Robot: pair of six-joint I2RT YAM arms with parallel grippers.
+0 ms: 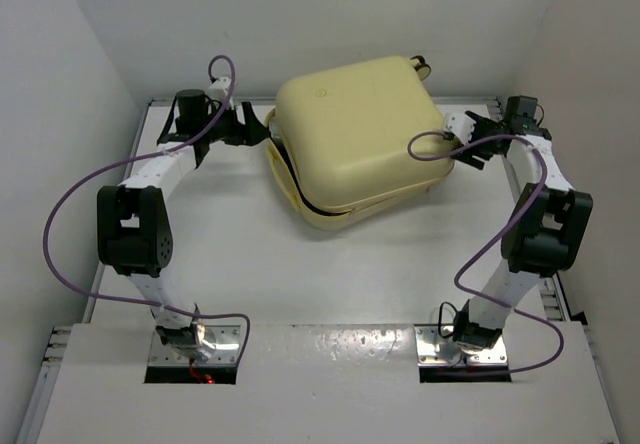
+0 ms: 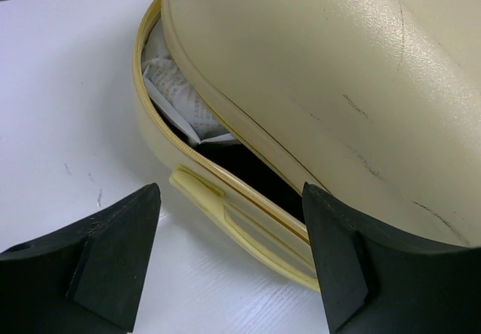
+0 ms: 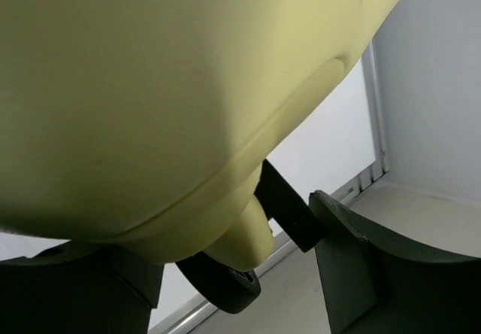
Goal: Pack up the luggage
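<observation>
- A large pale cream-yellow hard-shell suitcase with rounded corners [image 1: 360, 134] lies flat on a white table [image 1: 300, 284]. It sits toward the far side, between the two robot arms and slightly right of centre.
- The suitcase lid is lowered but not fully closed. A dark gap runs along the near and left edges between the two shells.
- Seen from the left wrist camera, the gap shows black fabric lining [image 2: 252, 172] and a crumpled white packet or wrapper [image 2: 176, 93] tucked inside near the corner.
- A flat pale yellow handle [image 2: 218, 206] lies along the outside of the lower shell, just below the gap.
- The left gripper [image 1: 252, 124] is at the suitcase's left side, close to the open seam. Its two black fingers [image 2: 113, 262] are spread wide, and nothing is clamped between them. The lower shell and handle lie just ahead of the fingertips.
- The right gripper [image 1: 468, 146] is at the suitcase's right side, against the near-right corner.
- In the right wrist view, the yellow shell fills most of the picture, with a small black wheel [image 3: 225, 285] on the corner hanging between the fingers.
- The right gripper's jaws stand apart. One finger [image 3: 353, 274] is clear of the shell, and the other is partly hidden under it, so contact there cannot be told.
- A second small black wheel [image 1: 418, 64] shows at the suitcase's far edge in the overhead view.
- Purple cables [image 1: 60, 224] loop beside both white-and-black arms.
</observation>
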